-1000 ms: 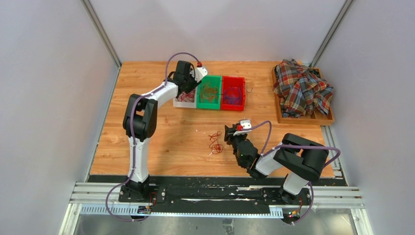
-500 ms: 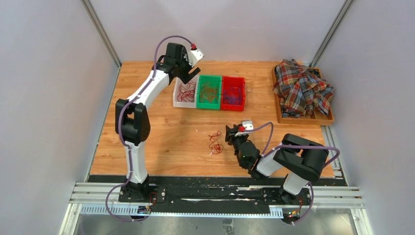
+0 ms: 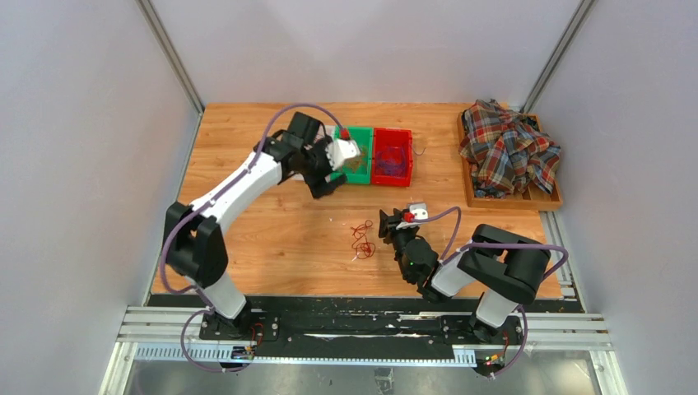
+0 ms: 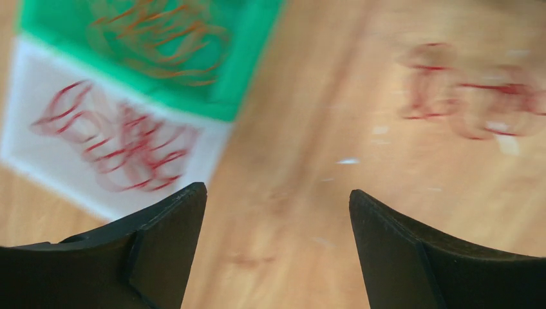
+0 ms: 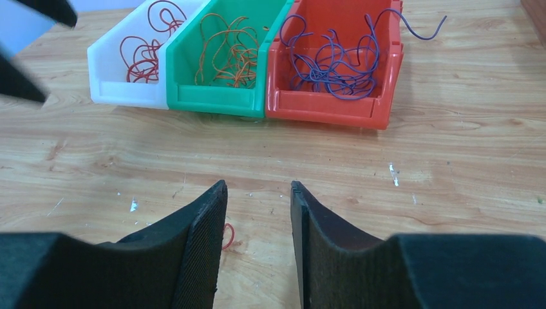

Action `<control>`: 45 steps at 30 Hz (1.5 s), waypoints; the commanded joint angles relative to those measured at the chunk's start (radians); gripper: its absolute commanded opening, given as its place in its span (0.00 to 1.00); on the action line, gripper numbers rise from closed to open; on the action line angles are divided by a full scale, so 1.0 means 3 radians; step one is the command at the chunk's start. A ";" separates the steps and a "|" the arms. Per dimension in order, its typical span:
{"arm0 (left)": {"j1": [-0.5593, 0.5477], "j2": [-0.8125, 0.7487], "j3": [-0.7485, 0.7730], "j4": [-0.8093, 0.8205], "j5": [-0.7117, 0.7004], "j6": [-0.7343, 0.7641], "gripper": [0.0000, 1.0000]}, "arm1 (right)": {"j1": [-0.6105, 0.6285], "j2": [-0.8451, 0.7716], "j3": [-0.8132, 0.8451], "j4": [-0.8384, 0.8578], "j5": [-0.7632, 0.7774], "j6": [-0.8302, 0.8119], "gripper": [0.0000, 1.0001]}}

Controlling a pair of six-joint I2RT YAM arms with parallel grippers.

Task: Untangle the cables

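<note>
A small bunch of red cables [image 3: 360, 239] lies loose on the wooden table; it shows blurred in the left wrist view [image 4: 476, 96]. My left gripper [image 3: 328, 183] hovers in front of the bins, up-left of that bunch, open wide with nothing between its fingers [image 4: 277, 199]. My right gripper [image 3: 385, 229] sits low just right of the bunch, open by a narrow gap [image 5: 257, 193] and holding nothing; one red loop [image 5: 227, 236] peeks beside its left finger. Sorted cables lie in the bins: red [image 5: 145, 48], orange [image 5: 225, 48], purple [image 5: 335, 64].
A white bin [image 5: 122, 90], a green bin [image 5: 212, 96] and a red bin [image 5: 322, 109] stand in a row at the back. A plaid shirt [image 3: 506, 148] is heaped in a wooden tray [image 3: 553, 201] at the far right. Grey walls enclose the table.
My left gripper rose out of the white bin, opened wide, then swung down and right toward the middle of the table. The right arm has barely moved.
</note>
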 commanded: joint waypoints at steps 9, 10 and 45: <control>-0.0826 0.0031 -0.0510 -0.0066 0.0590 -0.0454 0.82 | -0.0105 -0.0695 -0.0287 -0.0322 0.0194 0.0285 0.43; -0.0837 0.0083 -0.0521 -0.0019 0.0582 -0.0411 0.81 | -0.0103 -0.0895 -0.0292 -0.0616 0.0205 0.0346 0.43; -0.0849 0.0138 -0.0296 -0.0099 0.0723 -0.0137 0.02 | -0.0201 -0.3415 -0.0102 -0.4351 0.0540 0.1300 0.29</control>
